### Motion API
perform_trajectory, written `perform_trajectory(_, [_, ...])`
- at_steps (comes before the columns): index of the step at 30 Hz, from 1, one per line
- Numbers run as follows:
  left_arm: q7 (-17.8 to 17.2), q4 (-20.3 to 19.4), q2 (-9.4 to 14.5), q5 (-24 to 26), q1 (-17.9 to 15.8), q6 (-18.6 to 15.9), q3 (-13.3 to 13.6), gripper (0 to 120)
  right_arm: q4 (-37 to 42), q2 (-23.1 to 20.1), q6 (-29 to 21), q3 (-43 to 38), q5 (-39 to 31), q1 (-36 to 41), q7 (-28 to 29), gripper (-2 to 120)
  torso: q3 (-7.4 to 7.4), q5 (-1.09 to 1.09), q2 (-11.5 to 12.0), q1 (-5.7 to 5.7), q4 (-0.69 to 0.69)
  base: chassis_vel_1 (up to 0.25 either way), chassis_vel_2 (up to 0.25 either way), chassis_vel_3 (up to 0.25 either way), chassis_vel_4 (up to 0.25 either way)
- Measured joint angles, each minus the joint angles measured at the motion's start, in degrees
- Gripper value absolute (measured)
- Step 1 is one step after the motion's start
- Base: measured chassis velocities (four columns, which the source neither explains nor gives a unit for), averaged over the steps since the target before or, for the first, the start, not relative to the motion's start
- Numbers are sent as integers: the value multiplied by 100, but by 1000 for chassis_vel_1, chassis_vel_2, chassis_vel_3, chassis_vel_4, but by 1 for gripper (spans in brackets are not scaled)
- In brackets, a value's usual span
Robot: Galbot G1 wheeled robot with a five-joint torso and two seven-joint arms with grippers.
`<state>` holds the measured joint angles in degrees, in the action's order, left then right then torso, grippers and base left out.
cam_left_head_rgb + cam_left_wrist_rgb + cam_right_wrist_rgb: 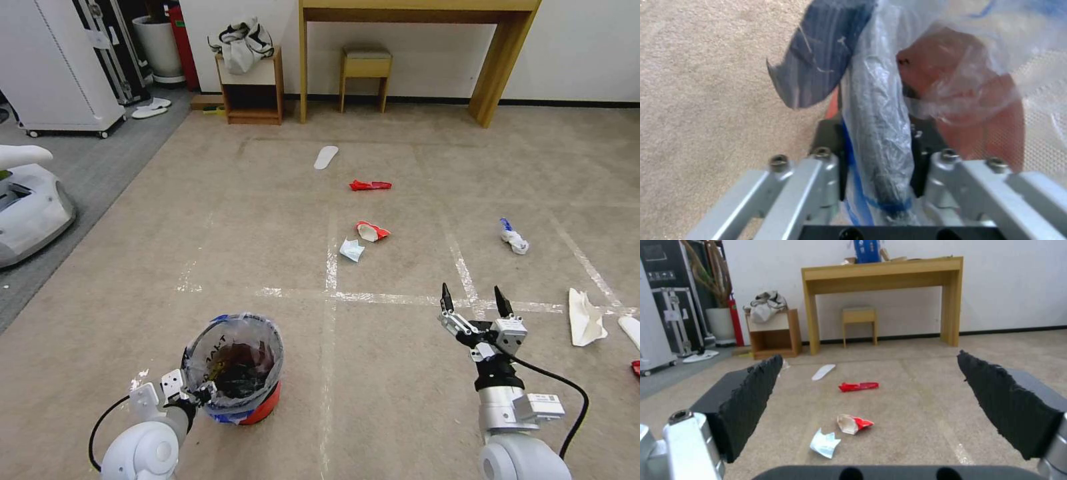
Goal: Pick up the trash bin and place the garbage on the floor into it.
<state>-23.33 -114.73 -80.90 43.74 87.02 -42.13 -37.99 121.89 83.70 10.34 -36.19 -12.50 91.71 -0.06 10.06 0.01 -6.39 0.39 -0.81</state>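
Your left gripper [193,395] clamps bin [235,368] rim, liner pinched between fingers [831,166]; bin at your front left on floor [233,220]. Dark lettering on bag, unreadable. Your right gripper [475,301] hovers wide open, empty. Ahead: red wrapper [370,185], carton [372,231], paper [351,249].

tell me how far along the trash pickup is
Done: the left gripper is shut on the trash bin at its bagged rim, and dark litter already lies inside. In hand: the right gripper hovers open and empty. Left: the red wrapper, red-white carton, pale crumpled paper and more litter further right on the floor.
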Motion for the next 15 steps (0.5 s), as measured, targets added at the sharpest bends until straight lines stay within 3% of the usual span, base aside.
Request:
perform_trajectory(1, [9, 13, -4, -1, -5, 0, 0, 14, -8, -1, -2, 2, 0, -5, 0, 100, 0, 0, 0, 0, 0, 0, 0, 0, 0])
perform_trajectory(4, [14, 22, -7, -1, -9, 0, 0, 11, -12, -1, -2, 3, 2, -6, 0, 100, 0, 0, 0, 0, 0, 0, 0, 0, 0])
perform_trajectory(6, [40, 72, -20, 6, -28, 1, 8, 0, -26, -7, -2, 3, 6, -6, 0, 100, 0, -2, 0, 0, 0, 0, 0, 0, 0])
perform_trajectory(15, [144, 102, -59, -121, -32, 2, -2, 0, -72, -24, -3, 3, 9, -7, 2, 100, 0, 0, -2, 0, 0, 0, 0, 0, 0])
